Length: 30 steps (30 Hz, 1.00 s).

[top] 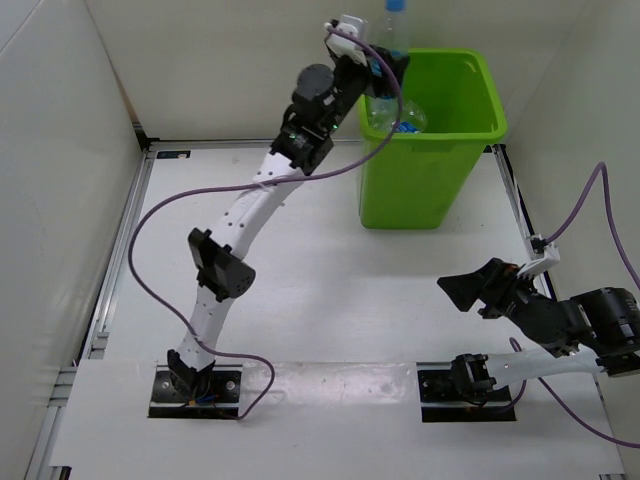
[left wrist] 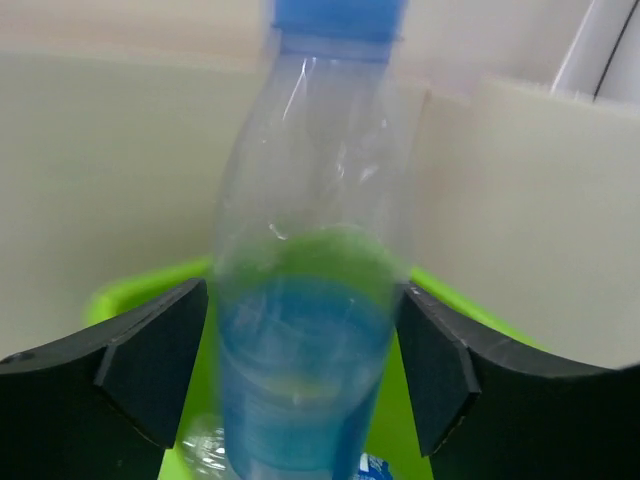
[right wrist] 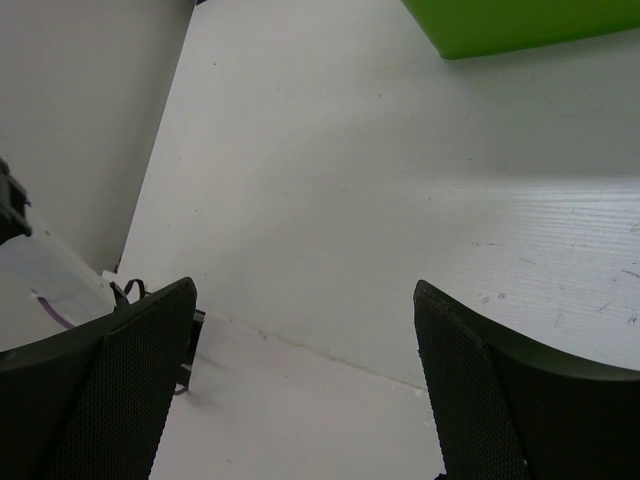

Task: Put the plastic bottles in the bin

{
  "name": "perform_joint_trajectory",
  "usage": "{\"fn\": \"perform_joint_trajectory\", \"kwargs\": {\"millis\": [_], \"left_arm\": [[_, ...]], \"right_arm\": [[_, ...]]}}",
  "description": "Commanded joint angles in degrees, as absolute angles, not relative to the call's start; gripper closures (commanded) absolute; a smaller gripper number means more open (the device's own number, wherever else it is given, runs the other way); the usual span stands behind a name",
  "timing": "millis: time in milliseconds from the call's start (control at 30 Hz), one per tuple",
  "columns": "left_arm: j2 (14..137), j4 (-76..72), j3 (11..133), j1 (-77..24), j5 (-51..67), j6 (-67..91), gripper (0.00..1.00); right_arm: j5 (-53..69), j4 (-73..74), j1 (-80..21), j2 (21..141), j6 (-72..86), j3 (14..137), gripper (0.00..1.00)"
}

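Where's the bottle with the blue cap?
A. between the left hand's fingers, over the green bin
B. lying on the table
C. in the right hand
A: the blue-capped bottle stands upright between the fingers of the left hand, with the green bin beneath it.

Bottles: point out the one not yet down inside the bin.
The blue-capped bottle, upright between the fingers of the left gripper, above the bin; the other visible bottle sits inside it.

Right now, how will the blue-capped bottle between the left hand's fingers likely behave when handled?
Probably light: the blue-capped bottle looks clear and empty. Likely slippery and easily squashed, given its smooth, thin-looking wall. Its round body would probably roll if it landed outside the bin.
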<state>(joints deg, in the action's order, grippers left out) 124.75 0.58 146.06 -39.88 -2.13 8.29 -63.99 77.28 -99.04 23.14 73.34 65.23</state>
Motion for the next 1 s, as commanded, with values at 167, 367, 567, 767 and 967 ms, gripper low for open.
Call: {"fn": "perform_joint_trajectory", "kwargs": {"millis": [167,367,567,767,967], "left_arm": [[127.0,-5.89,147.92,-43.59,-1.05,7.73,0.0],[120.88,-5.36,140.31,-43.68,-0.88,5.89,0.0],[101.78,12.2,123.72,-43.77,-6.53,0.61,0.0],[75.26,18.71,82.6,-44.21,-21.34,3.25,0.0],[53.04,36.95,61.19,-41.06,-38.3,13.86,0.0]], "right_arm": [[-66.18,94.48,-100.19,21.09,75.14,65.3,0.1],[-66.27,94.39,-100.81,19.6,75.58,65.22,0.1],[-66.18,94.48,-100.81,19.34,75.41,65.21,0.1],[-66.36,94.48,-99.49,19.07,75.5,65.13,0.1],[-66.36,94.48,-97.3,20.39,75.32,65.48,0.1]]}}
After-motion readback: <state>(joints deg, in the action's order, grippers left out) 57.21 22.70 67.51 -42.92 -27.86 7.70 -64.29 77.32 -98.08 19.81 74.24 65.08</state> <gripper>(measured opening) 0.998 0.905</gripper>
